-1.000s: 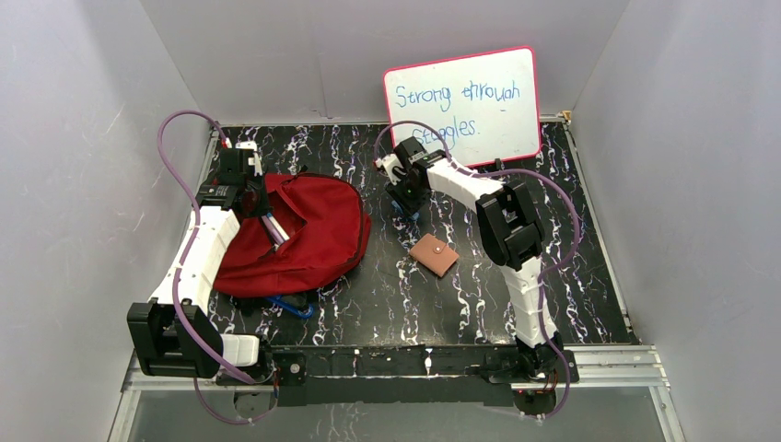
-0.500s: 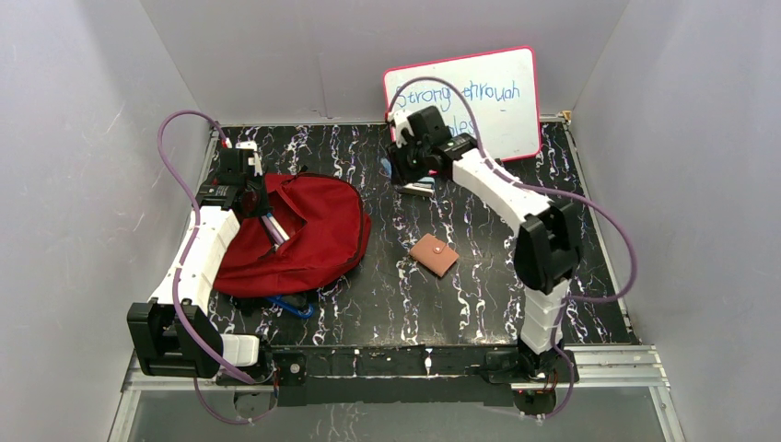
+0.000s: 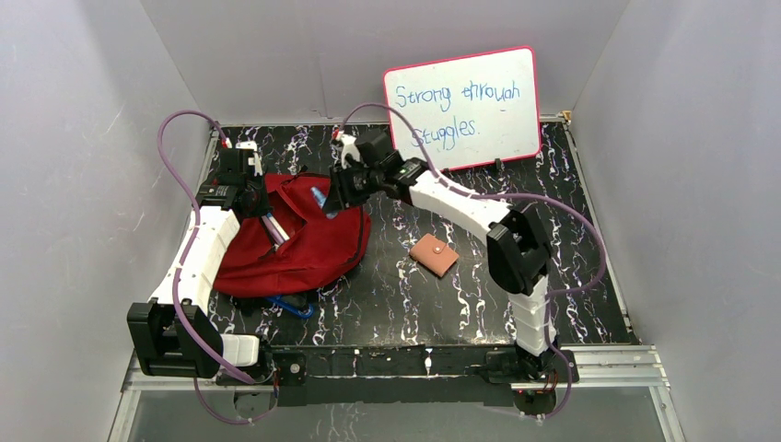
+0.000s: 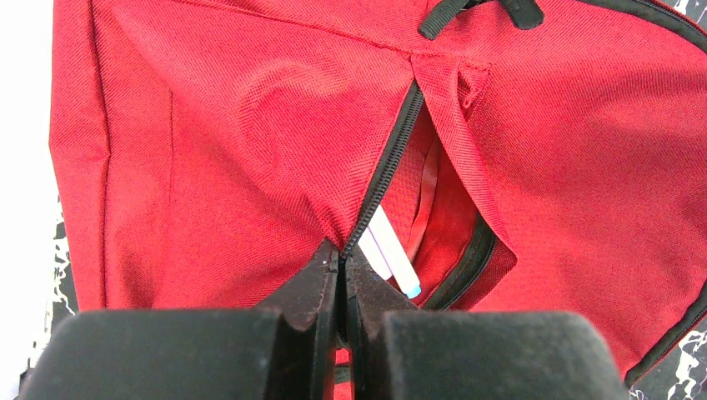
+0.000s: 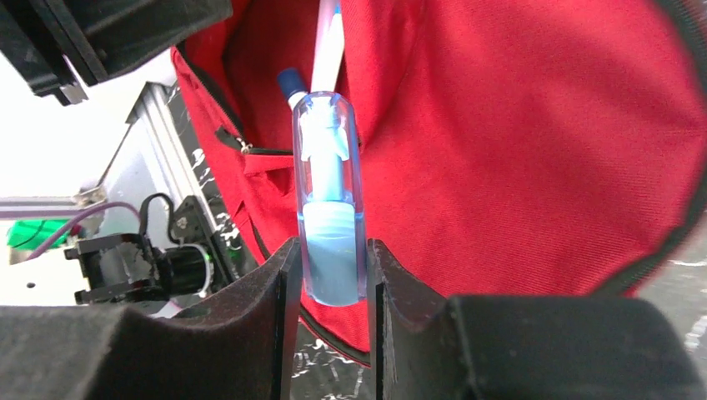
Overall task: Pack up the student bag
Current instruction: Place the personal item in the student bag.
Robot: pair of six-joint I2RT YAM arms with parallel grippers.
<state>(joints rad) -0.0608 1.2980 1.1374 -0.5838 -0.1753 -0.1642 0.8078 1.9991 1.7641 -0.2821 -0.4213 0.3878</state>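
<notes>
Red cloth fills both my wrist views now: the bag (image 3: 304,235) lies on the left half of the table (image 3: 387,295), its zip parted, and my left gripper (image 4: 342,271) is pinched narrow on the zip's edge, seemingly holding the mouth open. Two pens (image 4: 388,254) already poke out of that opening. The change is all on my right side. A second ago that arm was back by the board (image 3: 460,106), reaching down near the far edge; half a second ago it was lifting away; now it has swung across and my right gripper (image 5: 331,250) hangs over the bag's upper right part, near the opening. Its fingers are clamped on a small blue bottle (image 5: 329,225) with a clear cap, which stands out straight from between them and points toward the gap where the pens sit. I judge the pickup done and the carry nearly done; what remains is to get the bottle's tip into the opening, not onto the flap, before I let go. A tan wallet (image 3: 434,253) waits on the table, well apart from the bag.
</notes>
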